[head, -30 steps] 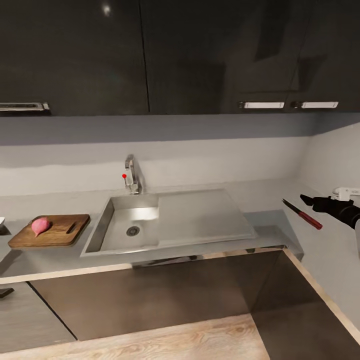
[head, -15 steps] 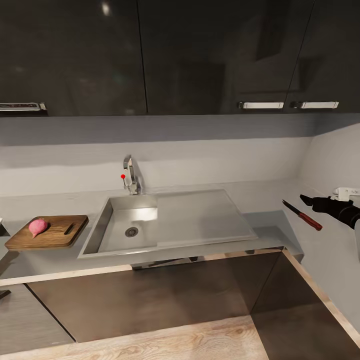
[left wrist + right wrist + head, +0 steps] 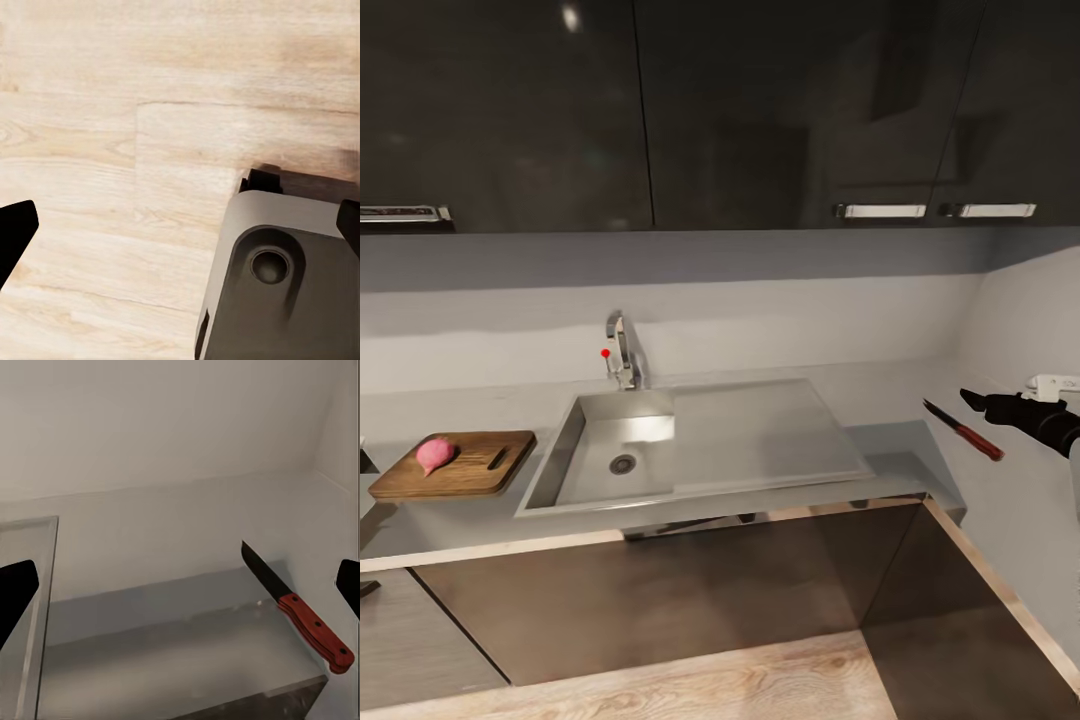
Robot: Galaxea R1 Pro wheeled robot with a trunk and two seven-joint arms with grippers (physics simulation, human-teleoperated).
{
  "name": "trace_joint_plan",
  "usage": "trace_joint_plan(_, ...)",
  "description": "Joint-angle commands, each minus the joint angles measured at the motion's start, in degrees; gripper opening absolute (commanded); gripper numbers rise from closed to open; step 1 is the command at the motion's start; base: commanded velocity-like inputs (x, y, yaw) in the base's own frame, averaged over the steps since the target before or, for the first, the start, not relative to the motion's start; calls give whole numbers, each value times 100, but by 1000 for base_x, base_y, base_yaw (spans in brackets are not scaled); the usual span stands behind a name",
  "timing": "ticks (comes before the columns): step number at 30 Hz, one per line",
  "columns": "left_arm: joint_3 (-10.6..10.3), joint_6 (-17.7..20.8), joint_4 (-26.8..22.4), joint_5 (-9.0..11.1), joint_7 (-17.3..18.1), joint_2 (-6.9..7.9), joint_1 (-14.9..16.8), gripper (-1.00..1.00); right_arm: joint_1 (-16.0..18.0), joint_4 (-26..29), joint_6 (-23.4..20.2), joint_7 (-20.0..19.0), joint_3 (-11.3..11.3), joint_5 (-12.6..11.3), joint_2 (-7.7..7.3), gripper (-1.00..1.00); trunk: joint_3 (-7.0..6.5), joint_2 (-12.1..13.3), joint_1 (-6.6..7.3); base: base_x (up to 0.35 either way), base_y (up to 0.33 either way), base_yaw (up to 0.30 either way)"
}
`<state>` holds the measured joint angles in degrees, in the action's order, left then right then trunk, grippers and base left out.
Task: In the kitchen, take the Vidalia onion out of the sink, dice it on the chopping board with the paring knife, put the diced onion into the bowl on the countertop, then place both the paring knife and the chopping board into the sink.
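A pink Vidalia onion (image 3: 437, 452) rests on the brown chopping board (image 3: 485, 472) on the countertop (image 3: 905, 447), left of the sink (image 3: 760, 432). The basin holds nothing. The paring knife (image 3: 963, 429), red-handled with a dark blade, lies flat on the countertop at the far right. My right gripper (image 3: 973, 400) hovers just behind it, open. In the right wrist view the knife (image 3: 294, 606) lies on the grey countertop (image 3: 150, 622) ahead of the open right gripper (image 3: 180, 592), nearer one finger. My left gripper (image 3: 180, 225) is open over the floor. The bowl is out of view.
A chrome tap (image 3: 622, 350) with a red knob stands behind the basin. Dark upper cabinets hang above, and dark lower cabinets front the L-shaped counter. A white part of the robot's right arm shows at the right. The robot's grey base (image 3: 285, 277) stands on the wooden floor (image 3: 112, 150).
The head camera has turned slightly, so the whole scene sits a little further left. The knife, the onion and the right gripper have not moved.
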<state>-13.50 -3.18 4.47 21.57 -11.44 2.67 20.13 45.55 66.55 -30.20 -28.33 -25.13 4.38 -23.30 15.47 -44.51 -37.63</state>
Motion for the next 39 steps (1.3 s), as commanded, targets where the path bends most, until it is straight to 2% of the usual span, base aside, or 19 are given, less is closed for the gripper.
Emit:
trace_joint_plan(1, -48, -33, 20, 49, 2, -3, 9, 100, 6, 9, -24, -49, -11, 47, 1, 100, 4, -6, -1, 0, 0, -107)
trace_joint_plan(16, -48, -33, 22, 49, 2, -3, 9, 100, 6, 15, -30, -43, -9, 45, 7, 100, -87, -6, -1, 12, 77, -164)
trace_joint_plan(23, -48, -21, 26, 49, 2, -3, 9, 100, 6, 15, -30, -41, -9, 45, 10, 100, -106, -6, -1, 188, -127, -73)
trace_joint_plan(26, -48, 113, 26, 49, 5, -14, 9, 100, 6, 16, -30, -41, -9, 45, 10, 100, -108, -6, -1, 220, -203, -11)
trace_joint_plan(30, -48, 981, 28, 51, 40, -169, -1, 100, 6, 16, -30, -41, -9, 45, 10, 100, -108, -6, -1, 124, -113, -3)
trace_joint_plan(31, -48, 1082, 28, 52, 43, -190, -18, 100, 6, 16, -30, -41, -9, 45, 10, 100, -108, -6, -1, 46, -42, -1)
trace_joint_plan(32, -48, 1288, 28, 55, 54, -275, -134, 100, 6, 16, -30, -41, -9, 45, 10, 100, -108, -6, -1, 24, -22, -1)
trace_joint_plan(36, -48, 1496, 28, 57, 176, -568, -449, 100, 6, 16, -30, -41, -9, 47, 10, 100, -108, -6, -1, 10, -9, 0)
trace_joint_plan(39, -48, 1535, 28, 58, 220, -631, -605, 100, 6, 16, -30, -41, -9, 52, 10, 100, -108, -6, -1, 2, -2, 0)
